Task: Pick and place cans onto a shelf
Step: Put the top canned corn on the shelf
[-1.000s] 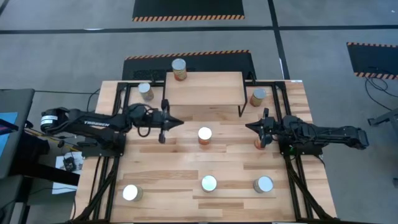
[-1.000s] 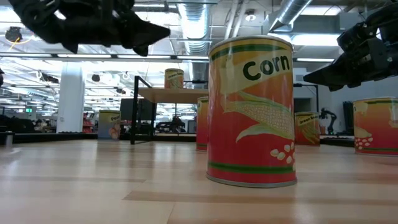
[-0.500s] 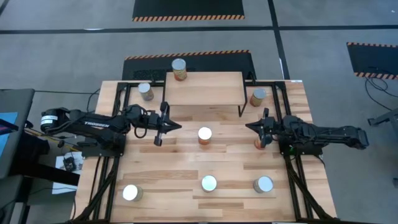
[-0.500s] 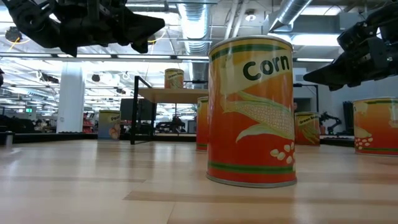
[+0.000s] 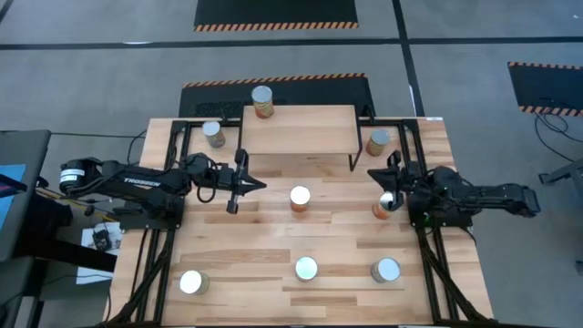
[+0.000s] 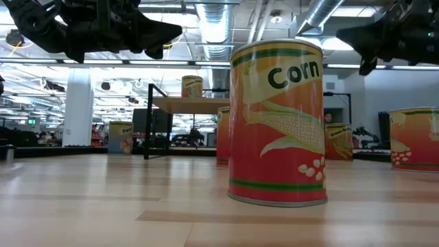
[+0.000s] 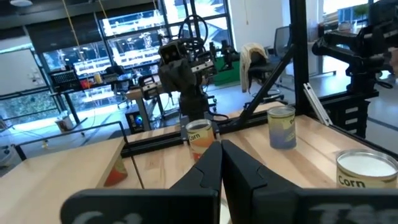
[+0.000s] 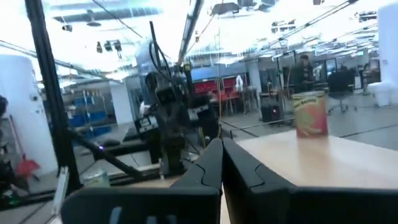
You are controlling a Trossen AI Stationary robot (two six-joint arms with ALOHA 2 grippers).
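The light-wood shelf (image 5: 299,129) stands at the table's far middle with one can (image 5: 262,100) upright on its far left corner. Several more cans stand on the table: two beside the shelf (image 5: 213,133) (image 5: 377,141), one in the middle (image 5: 300,198), and a row along the near edge, including one at the middle (image 5: 306,269). My left gripper (image 5: 262,185) hovers shut, left of the middle can. My right gripper (image 5: 371,171) hovers shut, tipped upward, just above and beyond an orange can (image 5: 383,208). Both show high in the low view, the left gripper (image 6: 180,29) and the right gripper (image 6: 339,33).
Black frame rails run along the table's left and right sides (image 5: 428,264). The shelf's thin black legs (image 5: 353,160) stand close to the right gripper. A large corn can (image 6: 278,123) fills the low view's middle. Bare wood lies between the middle can and the near row.
My right gripper has risen and tipped its fingers upward, swinging a little toward the far edge, so the orange can beneath it shows more. My left gripper has turned slightly at the wrist without shifting place. No can has moved.
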